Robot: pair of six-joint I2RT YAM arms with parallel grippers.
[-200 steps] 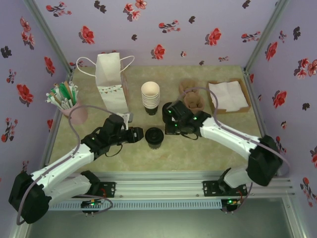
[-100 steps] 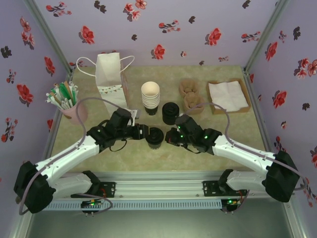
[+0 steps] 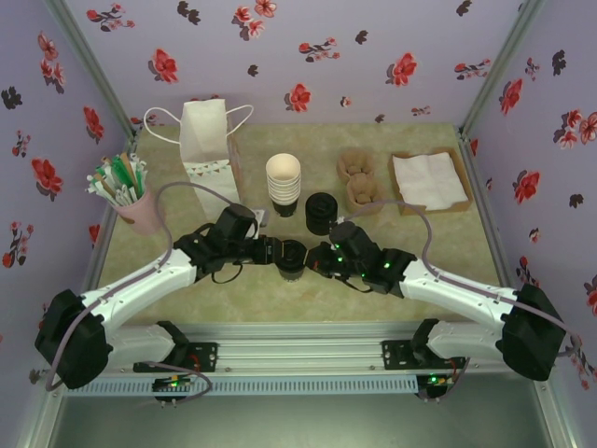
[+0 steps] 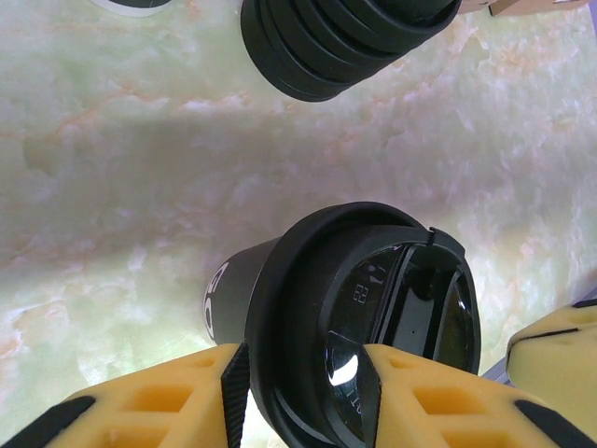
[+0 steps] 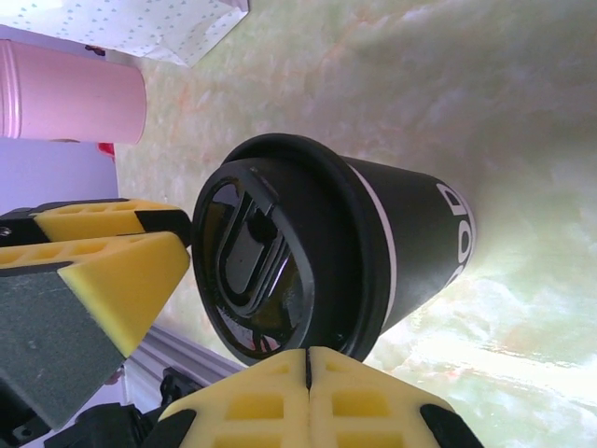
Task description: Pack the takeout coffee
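The takeout coffee (image 3: 291, 257), a dark cup with a black lid, stands upright on the table's middle. My left gripper (image 3: 276, 251) is at its left side. In the left wrist view the coffee (image 4: 373, 299) fills the lower half. My left gripper (image 4: 303, 366) is open there, and the lid's near edge lies in the gap between its fingers. My right gripper (image 3: 317, 259) is at the cup's right side. In the right wrist view that gripper (image 5: 308, 359) is shut with nothing in it, its tips against the lid rim of the coffee (image 5: 308, 243).
A squat stack of black lids (image 3: 320, 211) and a stack of cream-rimmed cups (image 3: 284, 177) stand just behind the coffee. A white paper bag (image 3: 210, 154) is at the back left and a pink holder of sticks (image 3: 131, 201) at the left. Brown carriers (image 3: 359, 182) and a napkin tray (image 3: 429, 180) are at the back right.
My right gripper has shifted a little at the coffee's right side. My left gripper has slid right up to the lid. The cup has stayed put.
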